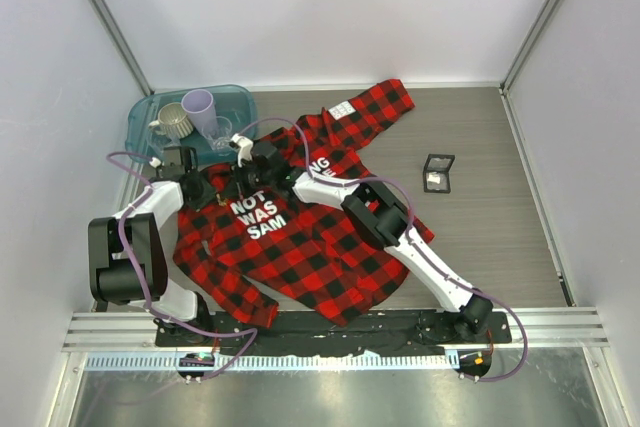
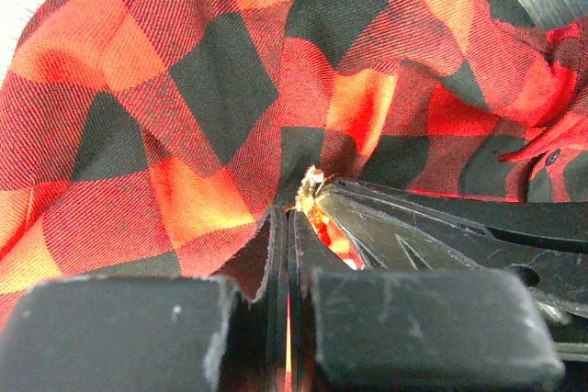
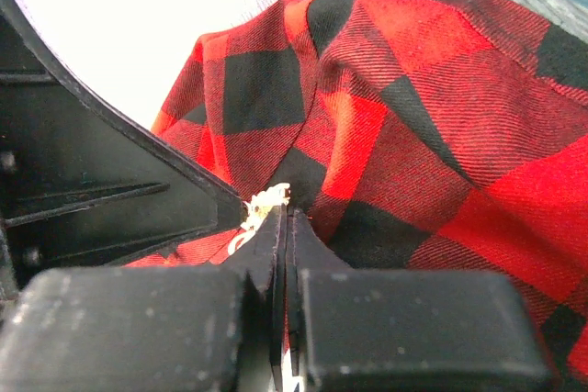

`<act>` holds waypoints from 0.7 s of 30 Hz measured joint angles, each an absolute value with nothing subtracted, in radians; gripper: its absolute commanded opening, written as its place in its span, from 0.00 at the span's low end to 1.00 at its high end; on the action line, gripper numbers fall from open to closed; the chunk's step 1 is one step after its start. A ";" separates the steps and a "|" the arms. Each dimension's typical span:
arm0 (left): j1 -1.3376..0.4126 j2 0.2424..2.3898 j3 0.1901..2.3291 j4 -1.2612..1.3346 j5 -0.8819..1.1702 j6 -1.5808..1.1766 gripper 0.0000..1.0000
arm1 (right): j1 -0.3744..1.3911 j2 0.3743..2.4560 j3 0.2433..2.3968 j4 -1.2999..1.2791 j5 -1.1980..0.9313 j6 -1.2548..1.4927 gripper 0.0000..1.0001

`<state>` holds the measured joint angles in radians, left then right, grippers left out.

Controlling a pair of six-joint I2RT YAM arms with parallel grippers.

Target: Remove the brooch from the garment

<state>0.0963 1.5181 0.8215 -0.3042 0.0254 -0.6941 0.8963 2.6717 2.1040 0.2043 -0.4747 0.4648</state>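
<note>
A teal tray (image 1: 137, 117) sits at the far left of the surface (image 1: 480, 237). It holds a ribbed grey mug (image 1: 175, 120), a lavender cup (image 1: 198, 105) and what looks like a clear glass (image 1: 219, 132).

Just in front of the tray, the left arm reaches over the upper left part of the garment (image 1: 300, 257). The red-and-black plaid shirt lies spread and rumpled across the middle of the surface, one sleeve running toward the far side. The left end effector (image 2: 287, 219) has its fingers pressed together. Through the slit between them a sliver of red cloth shows, so it is clamped on a fold of the garment, which is bunched up in front of it.

The brooch (image 2: 311, 184) sits right at that spot, a small pale gold, ragged shape on the raised fold just left of the white lettering (image 1: 258, 217). It lies between the tips of the two end effectors, which meet there almost touching.

The right arm stretches diagonally from its base at the near right, across the shirt, to the same point. The right end effector (image 3: 282, 216) also has its fingers together. The brooch lies at their very tips and looks pinched between them.

Farther right, a small white label (image 1: 343, 109) shows on the shirt's far sleeve. Well apart from the garment, a small black square box (image 1: 438, 172) rests on the bare surface.
</note>
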 measured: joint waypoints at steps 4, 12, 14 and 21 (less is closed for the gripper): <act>0.092 1.518 0.825 -0.309 0.015 -0.688 0.00 | 0.906 2.672 2.132 0.148 -0.461 0.386 0.01; 0.091 1.518 0.850 -0.368 -0.027 -0.653 0.00 | 0.950 2.670 2.190 0.057 -0.404 0.162 0.01; 0.086 1.518 0.861 -0.384 -0.038 -0.643 0.00 | 0.960 2.670 2.215 0.013 -0.393 0.107 0.01; 0.078 1.519 0.868 -0.401 -0.056 -0.635 0.00 | 0.957 2.664 2.197 0.023 -0.400 0.125 0.18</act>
<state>0.0776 1.5192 0.8677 -0.4011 -0.0563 -0.6346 0.9569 2.6640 2.1971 0.0227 -0.4000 0.1246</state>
